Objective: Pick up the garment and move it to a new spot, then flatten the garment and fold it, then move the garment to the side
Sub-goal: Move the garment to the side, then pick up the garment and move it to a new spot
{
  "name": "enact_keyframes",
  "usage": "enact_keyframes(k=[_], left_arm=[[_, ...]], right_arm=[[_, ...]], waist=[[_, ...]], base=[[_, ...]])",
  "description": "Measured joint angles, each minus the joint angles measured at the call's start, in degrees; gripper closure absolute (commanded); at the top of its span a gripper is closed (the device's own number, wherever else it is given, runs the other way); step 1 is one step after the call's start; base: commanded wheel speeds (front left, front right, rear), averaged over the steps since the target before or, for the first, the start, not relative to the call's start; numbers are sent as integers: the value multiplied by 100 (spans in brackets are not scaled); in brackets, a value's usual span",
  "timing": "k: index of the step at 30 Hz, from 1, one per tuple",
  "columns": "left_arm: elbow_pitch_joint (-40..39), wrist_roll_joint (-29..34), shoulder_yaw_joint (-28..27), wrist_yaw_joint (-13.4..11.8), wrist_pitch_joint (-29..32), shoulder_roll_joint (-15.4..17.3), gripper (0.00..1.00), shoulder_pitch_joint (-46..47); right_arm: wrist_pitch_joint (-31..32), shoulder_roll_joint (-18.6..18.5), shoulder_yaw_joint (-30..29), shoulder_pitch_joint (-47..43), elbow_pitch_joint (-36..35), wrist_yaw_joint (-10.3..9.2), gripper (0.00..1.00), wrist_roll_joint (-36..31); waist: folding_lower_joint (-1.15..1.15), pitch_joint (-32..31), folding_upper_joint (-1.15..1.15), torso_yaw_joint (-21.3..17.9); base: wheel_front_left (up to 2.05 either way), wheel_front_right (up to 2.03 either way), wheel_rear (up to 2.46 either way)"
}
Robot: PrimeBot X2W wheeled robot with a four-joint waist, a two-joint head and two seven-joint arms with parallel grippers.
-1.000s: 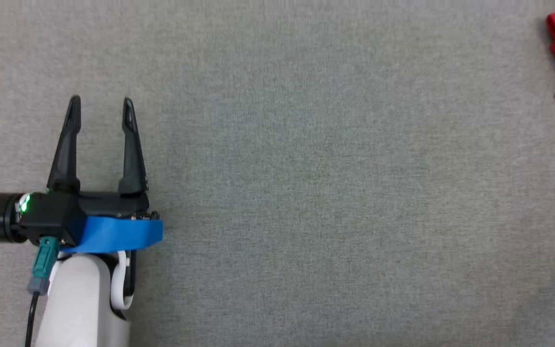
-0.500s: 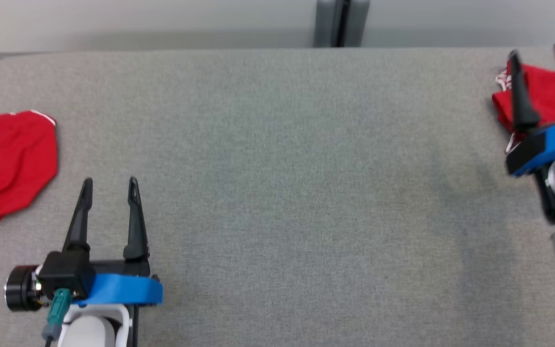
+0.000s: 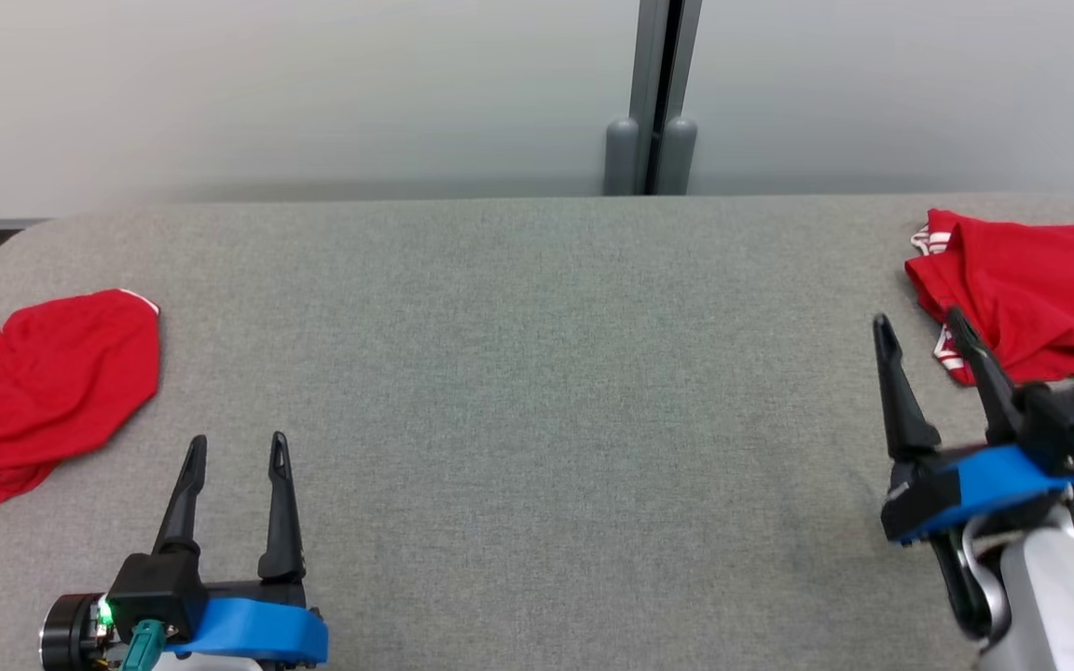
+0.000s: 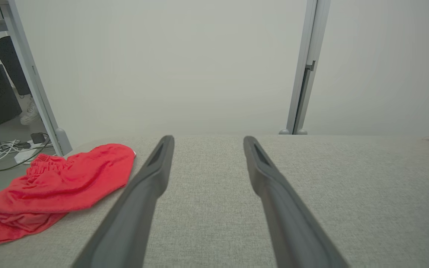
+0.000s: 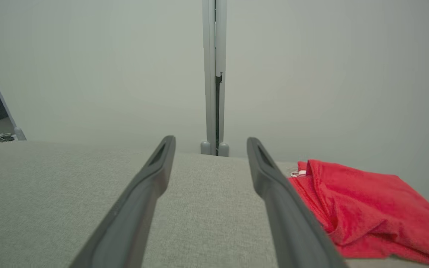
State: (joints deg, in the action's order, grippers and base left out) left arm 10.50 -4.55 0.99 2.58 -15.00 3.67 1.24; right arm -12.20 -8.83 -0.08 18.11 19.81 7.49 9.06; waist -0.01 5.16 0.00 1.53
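On grey table (image 3: 537,419), crumpled red garment (image 3: 34,391) yet to pick up, flatten, fold; left gripper (image 3: 238,440) and right gripper (image 3: 917,320) open, empty

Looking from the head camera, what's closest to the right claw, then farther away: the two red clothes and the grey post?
1. Right red garment, just beside the right gripper.
2. Grey post, back middle, behind the table.
3. Left red garment, far left side.

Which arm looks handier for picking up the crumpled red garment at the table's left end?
Probably left: the left gripper, open, hovers near the crumpled garment; the right gripper is far across.
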Motion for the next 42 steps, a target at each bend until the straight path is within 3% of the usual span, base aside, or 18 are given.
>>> enact_keyframes(k=[11,20,42], left_arm=[[88,-41,-3,7,0,-14,0,-140],[124,-52,27,-2,0,-30,0,-155],[127,-49,-9,-78,0,21,0,-118]], right_arm=[[486,468,-365,-1525,-1373,-1,0,-205],[708,580,-363,-2137,-2123,-1,0,-248],[793,588,-396,-2238,-2159,-1,0,-124]], waist=[[0,-268,0,-95],[1,-321,0,-28],[2,-261,0,213]], base=[[0,0,0],[0,0,0],[0,0,0]])
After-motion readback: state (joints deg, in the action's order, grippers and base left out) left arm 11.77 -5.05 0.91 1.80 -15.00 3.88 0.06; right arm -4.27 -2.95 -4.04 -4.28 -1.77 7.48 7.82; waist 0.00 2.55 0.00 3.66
